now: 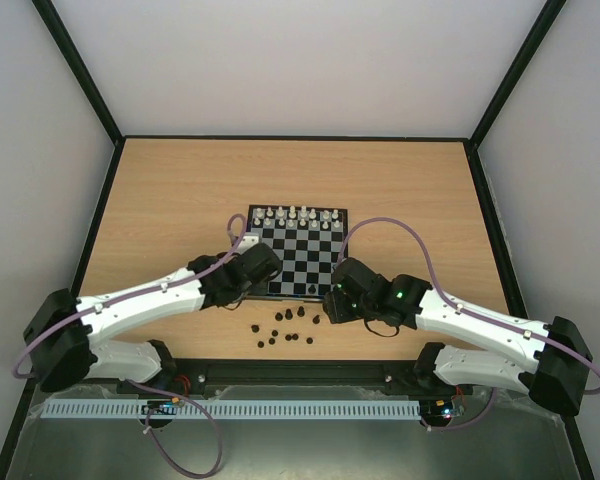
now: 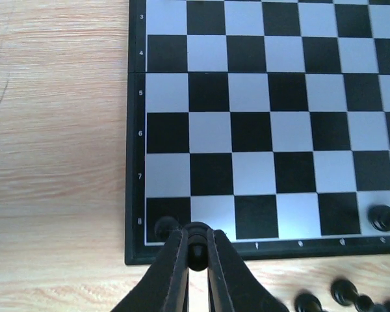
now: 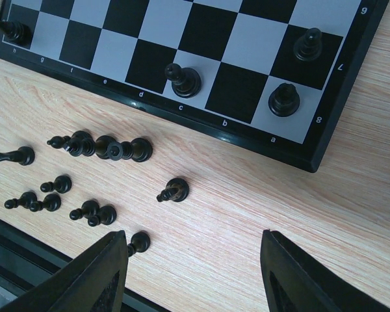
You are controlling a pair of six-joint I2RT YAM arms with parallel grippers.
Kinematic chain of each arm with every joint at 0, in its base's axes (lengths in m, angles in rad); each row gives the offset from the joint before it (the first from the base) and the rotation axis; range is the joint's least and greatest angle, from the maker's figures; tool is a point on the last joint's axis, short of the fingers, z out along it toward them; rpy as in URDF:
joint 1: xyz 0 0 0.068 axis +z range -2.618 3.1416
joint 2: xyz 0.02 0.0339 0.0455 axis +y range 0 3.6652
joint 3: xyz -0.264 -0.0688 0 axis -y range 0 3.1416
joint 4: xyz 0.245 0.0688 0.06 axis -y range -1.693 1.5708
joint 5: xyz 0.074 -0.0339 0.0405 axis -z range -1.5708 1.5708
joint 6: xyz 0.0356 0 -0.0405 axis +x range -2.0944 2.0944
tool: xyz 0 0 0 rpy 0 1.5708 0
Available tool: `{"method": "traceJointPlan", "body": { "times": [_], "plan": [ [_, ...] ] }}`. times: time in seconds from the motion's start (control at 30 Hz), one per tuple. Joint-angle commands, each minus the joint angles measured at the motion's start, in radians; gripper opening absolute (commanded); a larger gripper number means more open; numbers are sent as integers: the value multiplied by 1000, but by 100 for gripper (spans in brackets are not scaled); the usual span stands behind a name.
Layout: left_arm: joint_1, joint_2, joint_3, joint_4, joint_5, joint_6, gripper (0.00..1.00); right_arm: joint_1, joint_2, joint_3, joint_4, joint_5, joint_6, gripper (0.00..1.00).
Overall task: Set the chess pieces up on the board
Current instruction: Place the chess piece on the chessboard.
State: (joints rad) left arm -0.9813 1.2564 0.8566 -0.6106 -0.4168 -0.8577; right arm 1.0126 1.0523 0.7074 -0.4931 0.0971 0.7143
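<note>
**Black pieces mostly off the board, left hand closed at its near edge**

Most of the small black chess pieces [image 3: 107, 146] are on the desk, in a loose group just in front of the near edge of the board, and they stand upright. One piece [image 3: 175, 190] stands a little apart, to the right of the group. Four black pieces are on the board. One [image 3: 13, 29] is in the near left corner square and one [image 3: 185, 79] is in the near row, right of the middle. Another [image 3: 286, 99] is in the near right corner square, and the last [image 3: 310, 42] is on the square just behind it.

The square chessboard with black and pale grey squares and a thin dark border [image 1: 295, 255] lies flat in the middle of the light wooden desk [image 1: 180, 200]. The white chess pieces [image 1: 295, 215] stand along its far edge.

The left hand [image 2: 196, 237] is at the near left corner of the board, and its tips are over the dark border, just beside the corner piece. It is closed, with its black fingers [image 2: 175, 273] a little apart. Something small and dark shows between the tips, but I cannot tell if it is a piece.

The right hand [image 3: 194, 244] is above the bare desk, near the near right corner of the board and to the right of the loose group. Its fingers are wide apart and nothing is between them.
</note>
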Motion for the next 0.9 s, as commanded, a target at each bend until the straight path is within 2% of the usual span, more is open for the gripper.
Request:
{"method": "traceJointPlan", "body": {
  "times": [0.0, 0.33, 0.87],
  "plan": [
    [56, 63, 24, 43, 42, 120, 7, 6, -15, -16, -18, -4, -8, 57],
    [140, 139, -8, 145, 102, 184, 8, 6, -12, -18, -14, -7, -11, 57],
    [184, 233, -59, 210, 124, 199, 9, 8, -9, -19, -12, -13, -12, 57]
  ]
}}
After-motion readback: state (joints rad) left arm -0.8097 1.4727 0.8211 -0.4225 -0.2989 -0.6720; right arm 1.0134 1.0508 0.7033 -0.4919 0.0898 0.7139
